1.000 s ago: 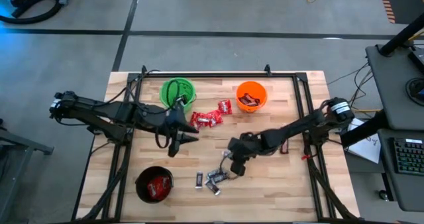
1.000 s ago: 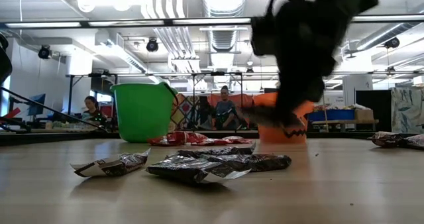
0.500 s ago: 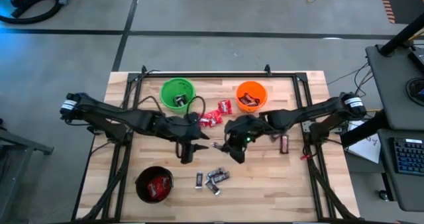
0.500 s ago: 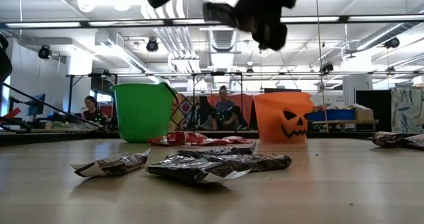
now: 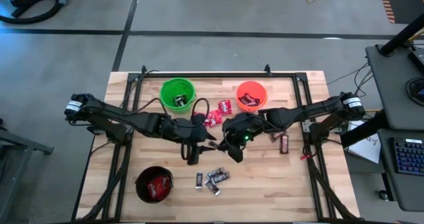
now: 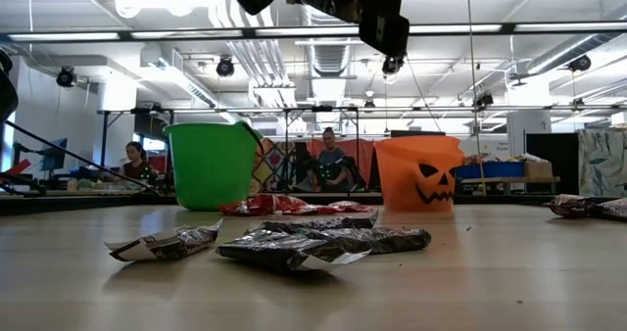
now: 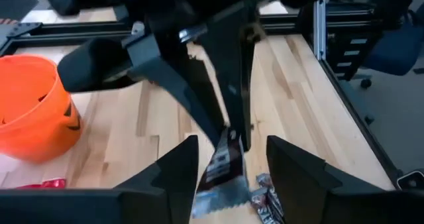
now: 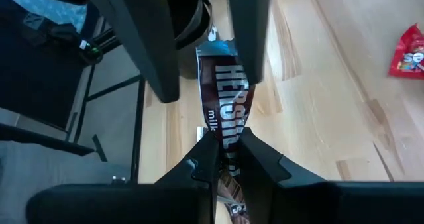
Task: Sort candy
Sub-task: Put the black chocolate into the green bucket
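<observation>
From above, the right gripper (image 5: 230, 152) and left gripper (image 5: 194, 156) meet over the middle of the table. The right wrist view shows a chocolate bar (image 8: 225, 128) pinched in the right jaws. The left jaws stand apart around it; close them fully before releasing.

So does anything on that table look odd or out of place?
One thing: a brown chocolate bar hangs in mid-air above the table, pinched by the right tool, with the left tool open around its other end. Two dark bars also lie together near the right edge.
</observation>
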Robot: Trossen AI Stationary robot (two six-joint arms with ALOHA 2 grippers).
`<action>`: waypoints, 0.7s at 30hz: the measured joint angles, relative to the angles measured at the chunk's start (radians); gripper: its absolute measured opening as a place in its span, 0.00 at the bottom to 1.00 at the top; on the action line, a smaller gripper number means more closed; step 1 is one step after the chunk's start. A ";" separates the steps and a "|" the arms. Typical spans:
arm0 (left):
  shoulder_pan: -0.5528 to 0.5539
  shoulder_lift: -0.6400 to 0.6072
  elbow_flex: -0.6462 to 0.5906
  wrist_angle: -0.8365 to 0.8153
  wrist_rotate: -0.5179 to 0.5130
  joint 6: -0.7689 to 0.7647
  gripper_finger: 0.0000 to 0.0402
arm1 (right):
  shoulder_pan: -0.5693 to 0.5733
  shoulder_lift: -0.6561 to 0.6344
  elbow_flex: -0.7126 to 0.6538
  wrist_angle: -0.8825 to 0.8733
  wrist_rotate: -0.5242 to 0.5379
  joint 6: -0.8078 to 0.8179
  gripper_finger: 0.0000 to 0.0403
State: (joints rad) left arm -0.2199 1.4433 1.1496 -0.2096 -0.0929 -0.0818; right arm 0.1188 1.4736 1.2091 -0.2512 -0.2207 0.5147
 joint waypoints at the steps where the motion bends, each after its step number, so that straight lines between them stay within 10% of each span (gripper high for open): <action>1: 0.000 0.000 0.000 -0.003 0.000 0.000 0.38 | 0.000 0.000 0.000 0.000 0.000 0.000 0.09; 14: 0.000 0.000 0.000 -0.033 0.002 -0.039 0.03 | 0.000 0.000 0.000 0.005 0.000 -0.002 0.09; 21: 0.000 -0.002 0.002 -0.035 0.010 -0.042 0.01 | 0.001 0.000 -0.001 0.024 0.004 -0.002 0.10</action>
State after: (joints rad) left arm -0.2195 1.4410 1.1511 -0.2447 -0.0834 -0.1242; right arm 0.1196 1.4738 1.2082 -0.2276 -0.2163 0.5125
